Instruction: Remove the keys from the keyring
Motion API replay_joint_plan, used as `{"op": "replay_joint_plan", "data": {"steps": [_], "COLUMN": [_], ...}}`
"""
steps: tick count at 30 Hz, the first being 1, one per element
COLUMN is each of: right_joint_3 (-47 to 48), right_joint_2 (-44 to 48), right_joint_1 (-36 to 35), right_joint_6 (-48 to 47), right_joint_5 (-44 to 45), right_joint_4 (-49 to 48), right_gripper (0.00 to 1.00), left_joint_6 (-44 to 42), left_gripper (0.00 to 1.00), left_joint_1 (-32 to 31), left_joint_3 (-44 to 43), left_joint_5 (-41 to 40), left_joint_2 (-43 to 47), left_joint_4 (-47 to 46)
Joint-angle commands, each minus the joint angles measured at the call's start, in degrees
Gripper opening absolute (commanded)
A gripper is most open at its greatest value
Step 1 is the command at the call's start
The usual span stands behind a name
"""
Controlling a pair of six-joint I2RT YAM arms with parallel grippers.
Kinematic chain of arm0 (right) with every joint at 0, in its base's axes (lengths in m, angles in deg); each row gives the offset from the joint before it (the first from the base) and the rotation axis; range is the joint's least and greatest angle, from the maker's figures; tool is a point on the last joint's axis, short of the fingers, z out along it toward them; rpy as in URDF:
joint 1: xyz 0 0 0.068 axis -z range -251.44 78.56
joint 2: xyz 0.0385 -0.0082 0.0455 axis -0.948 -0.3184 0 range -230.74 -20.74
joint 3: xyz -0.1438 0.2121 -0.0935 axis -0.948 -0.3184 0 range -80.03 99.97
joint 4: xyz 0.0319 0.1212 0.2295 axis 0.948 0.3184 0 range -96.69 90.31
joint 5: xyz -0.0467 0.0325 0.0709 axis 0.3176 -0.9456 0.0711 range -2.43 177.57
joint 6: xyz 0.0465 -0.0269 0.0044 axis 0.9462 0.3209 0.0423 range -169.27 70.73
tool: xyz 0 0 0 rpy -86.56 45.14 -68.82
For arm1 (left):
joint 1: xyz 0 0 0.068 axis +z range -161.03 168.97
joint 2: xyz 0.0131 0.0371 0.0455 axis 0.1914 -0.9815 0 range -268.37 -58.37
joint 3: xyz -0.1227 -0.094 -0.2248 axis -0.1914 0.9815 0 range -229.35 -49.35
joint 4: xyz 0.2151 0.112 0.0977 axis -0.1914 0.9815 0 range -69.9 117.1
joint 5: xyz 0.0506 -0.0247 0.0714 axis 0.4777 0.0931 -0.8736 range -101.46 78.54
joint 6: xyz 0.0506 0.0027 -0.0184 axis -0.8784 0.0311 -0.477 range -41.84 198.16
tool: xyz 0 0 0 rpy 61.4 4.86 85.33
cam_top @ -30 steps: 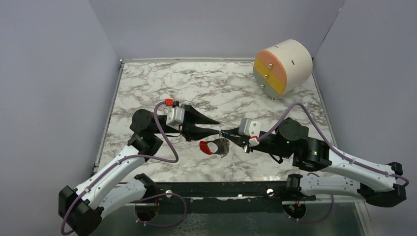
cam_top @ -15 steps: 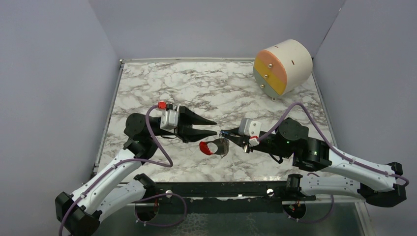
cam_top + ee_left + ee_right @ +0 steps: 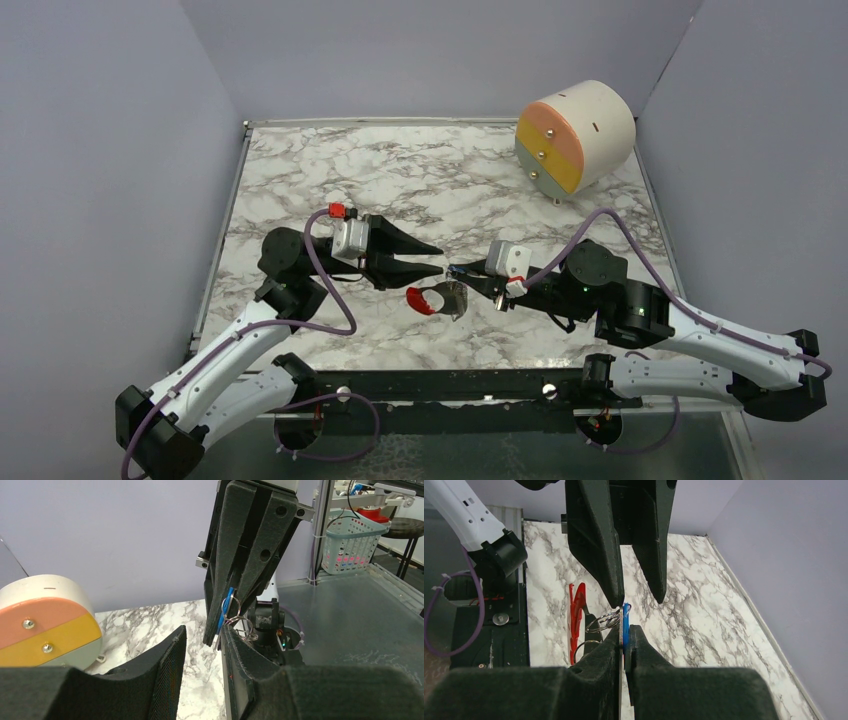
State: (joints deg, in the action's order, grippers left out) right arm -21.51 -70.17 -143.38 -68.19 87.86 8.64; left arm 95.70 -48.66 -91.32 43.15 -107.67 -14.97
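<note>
My right gripper point(image 3: 456, 271) is shut on a small blue-and-silvery key point(image 3: 625, 617) and holds it well above the marble table. Thin wire rings point(image 3: 603, 622) hang from the key. They link it to the keyring, whose bright red part point(image 3: 419, 302) and grey band point(image 3: 456, 298) droop below. The red part also shows in the right wrist view point(image 3: 576, 611). My left gripper point(image 3: 442, 260) is open, tip to tip with the right one. In the left wrist view the key point(image 3: 227, 605) stands just beyond the right-hand finger point(image 3: 240, 655) of my left gripper point(image 3: 202, 632).
A big cream cylinder point(image 3: 578, 133) with a peach, yellow and grey face lies at the back right of the marble table point(image 3: 330, 170); it also shows in the left wrist view point(image 3: 45, 620). Grey walls close in the table on three sides.
My left arm's wrist and elbow have shifted slightly left; its open fingertips stay at the key. The right arm, key and keyring have not moved.
</note>
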Motion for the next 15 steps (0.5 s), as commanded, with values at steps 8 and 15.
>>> {"op": "replay_joint_plan", "data": {"steps": [8, 15], "right_joint_3": [-0.5, -0.6], "right_joint_2": [0.2, 0.4], "right_joint_1": [-0.3, -0.3], "right_joint_6": [-0.2, -0.1], "right_joint_5": [-0.8, -0.5], "right_joint_4": [-3.7, -3.6], "right_gripper": [0.01, 0.01], "left_joint_6": [2.4, 2.2], "left_gripper": [0.33, 0.33], "left_joint_1": [-1.6, -2.9], "left_joint_3": [0.4, 0.3], "left_joint_5": [-1.3, -1.8], "left_joint_2": [0.1, -0.3], "left_joint_4": [-0.9, -1.0]}}
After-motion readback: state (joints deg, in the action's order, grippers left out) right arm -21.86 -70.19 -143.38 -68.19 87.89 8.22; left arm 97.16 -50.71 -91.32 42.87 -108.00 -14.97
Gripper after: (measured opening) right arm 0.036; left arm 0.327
